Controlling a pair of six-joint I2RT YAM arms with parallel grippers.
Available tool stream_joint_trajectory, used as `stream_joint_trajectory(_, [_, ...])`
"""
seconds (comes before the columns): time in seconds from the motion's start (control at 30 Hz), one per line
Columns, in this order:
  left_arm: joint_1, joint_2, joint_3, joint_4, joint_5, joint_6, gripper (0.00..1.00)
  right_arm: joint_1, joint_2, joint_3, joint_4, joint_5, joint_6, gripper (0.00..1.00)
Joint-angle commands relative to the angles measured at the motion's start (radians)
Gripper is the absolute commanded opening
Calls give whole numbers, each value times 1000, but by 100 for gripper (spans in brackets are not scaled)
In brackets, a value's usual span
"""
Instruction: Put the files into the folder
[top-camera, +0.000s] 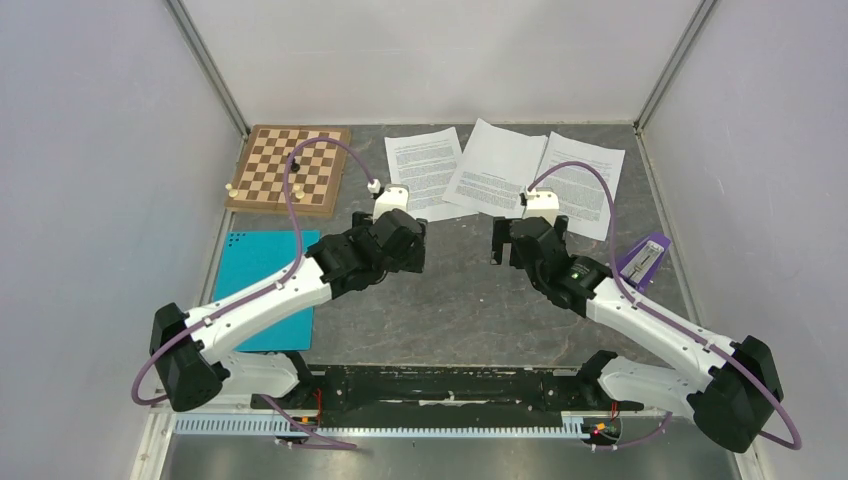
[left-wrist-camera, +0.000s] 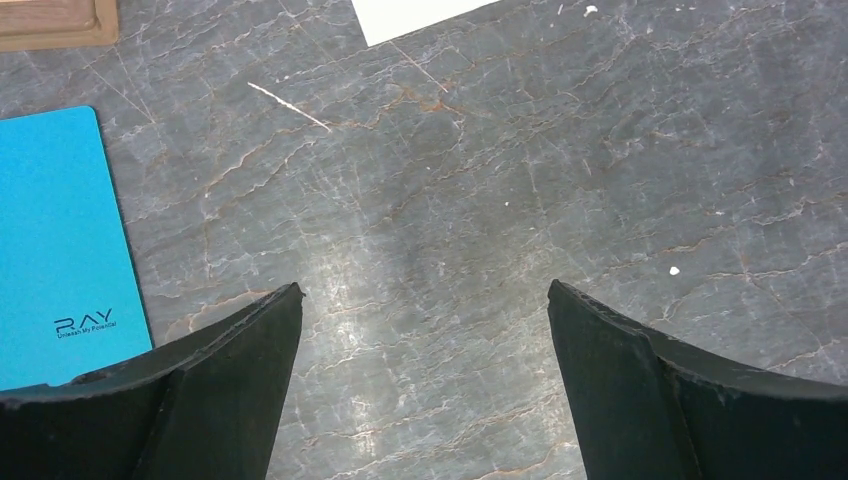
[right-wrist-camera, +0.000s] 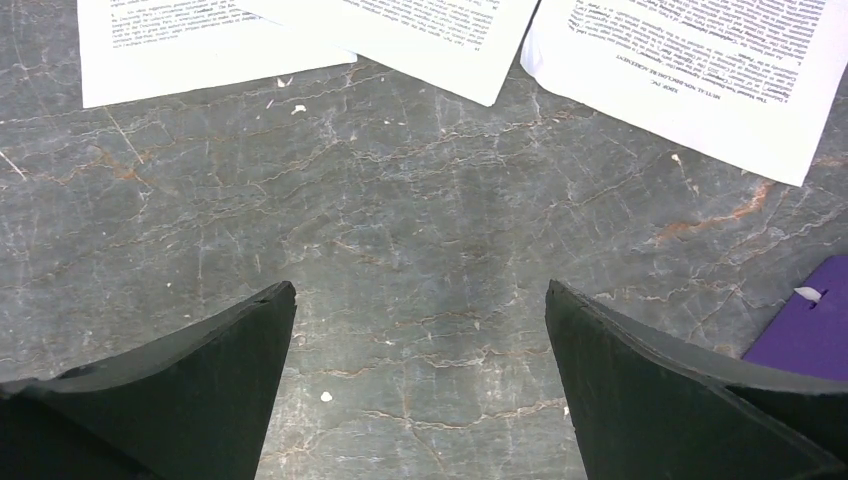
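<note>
Three white printed sheets, the files, lie side by side and partly overlapping at the back of the table. The teal folder lies closed and flat at the left, partly under my left arm. My left gripper hovers open over bare table between the folder and the files, nothing between its fingers. My right gripper is open too, just in front of the sheets' near edges, holding nothing.
A wooden chessboard with a few pieces sits at the back left, beyond the folder. A purple object lies at the right edge by the right arm. White walls enclose the table on three sides.
</note>
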Motion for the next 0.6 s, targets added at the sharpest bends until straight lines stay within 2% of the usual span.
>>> stream_joint_trajectory(0.0, [3, 23, 43, 46, 4, 44, 98, -1, -14, 27, -5, 31, -15, 98])
stream_joint_trajectory(0.17, [13, 17, 36, 14, -40, 55, 99, -2, 15, 40, -1, 14, -20, 99])
stream_joint_trajectory(0.3, [62, -21, -6, 52, 0, 64, 99, -1, 39, 47, 8, -2, -24, 99])
stream_joint_trajectory(0.47, [141, -28, -15, 36, 19, 34, 99, -1, 54, 37, 23, -18, -36, 99])
stream_joint_trajectory(0.57, [241, -14, -3, -9, 37, 4, 98, -1, 52, 26, 42, -27, -45, 99])
